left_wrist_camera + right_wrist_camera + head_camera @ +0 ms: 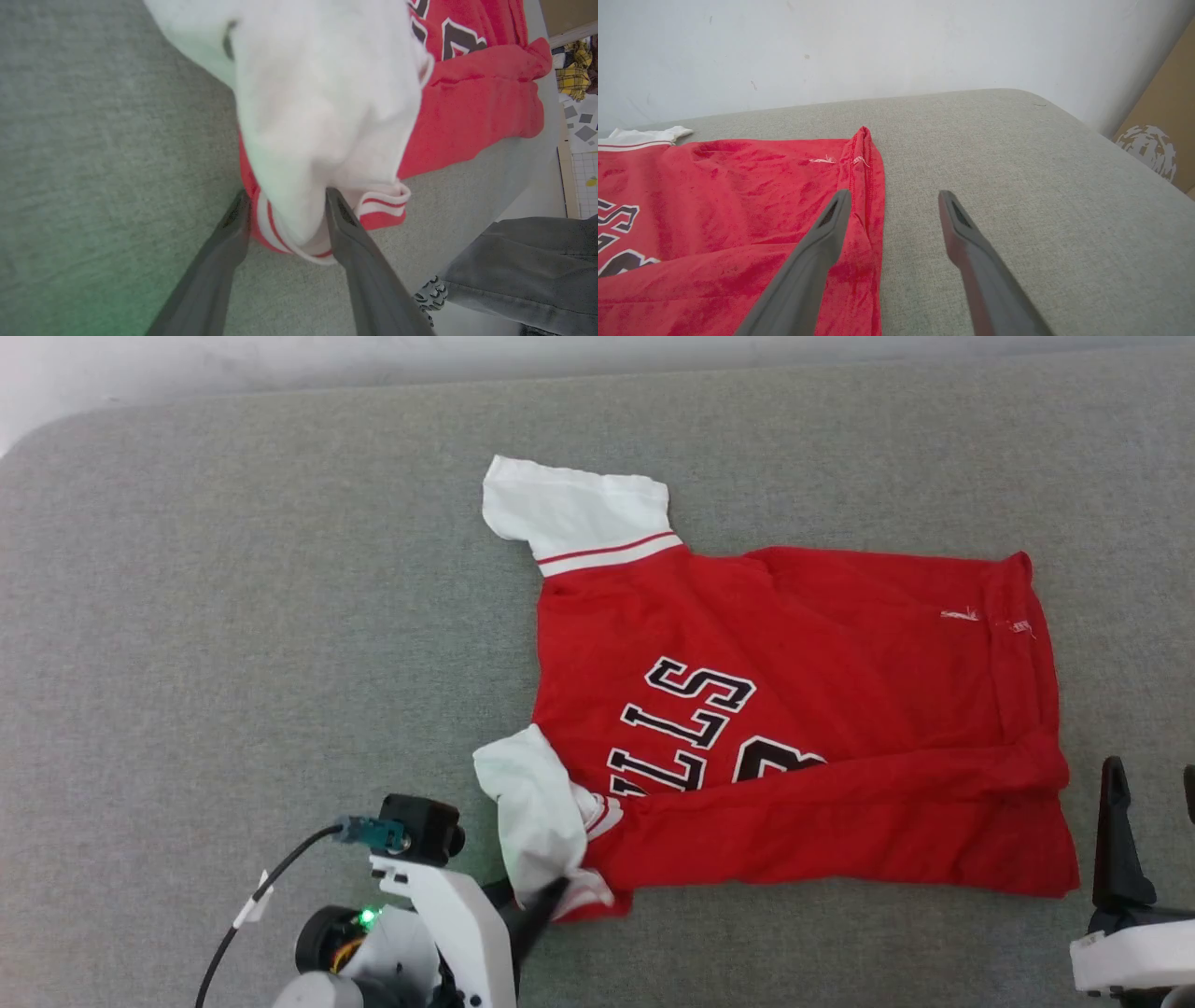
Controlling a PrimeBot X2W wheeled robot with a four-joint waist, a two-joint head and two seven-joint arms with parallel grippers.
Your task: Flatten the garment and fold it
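Left gripper [551,896]: fingers apart, one on each side of the near sleeve's cuff. In the left wrist view the left gripper [285,200] has bunched white cloth filling the gap, and the cloth isn't pressed flat.

Right gripper [1153,803]: fingers wide apart with nothing between them. In its own view the right gripper [892,198] has its left finger over the red cloth and its right finger over bare grey surface.

Garment [794,644]: lies spread on the padded surface between the two grippers, lettered side up. One long edge (the one nearer both grippers) is folded over onto the body.

Near sleeve [532,803]: white, crumpled, rising just ahead of the left gripper's fingertips and draped back towards them. The red-striped trim of the near sleeve [317,93] sits right at the tips.

Far sleeve [579,509]: white with a red-striped band, well beyond the left gripper, past the lettering.

Lettering [691,709]: black with white outline, ahead of the left gripper and partly under the folded edge.

Hem [861,163]: runs straight away from the right gripper, just beside its left finger, with loose white threads on it.

Padded surface [233,616]: grey woven cloth, under both grippers.

Wall [878,46]: pale, beyond the surface's far edge, ahead of the right gripper.

Person: a grey trouser leg [523,261] and a patterned shoe [430,294], off the surface's edge to the right of the left gripper's fingers.
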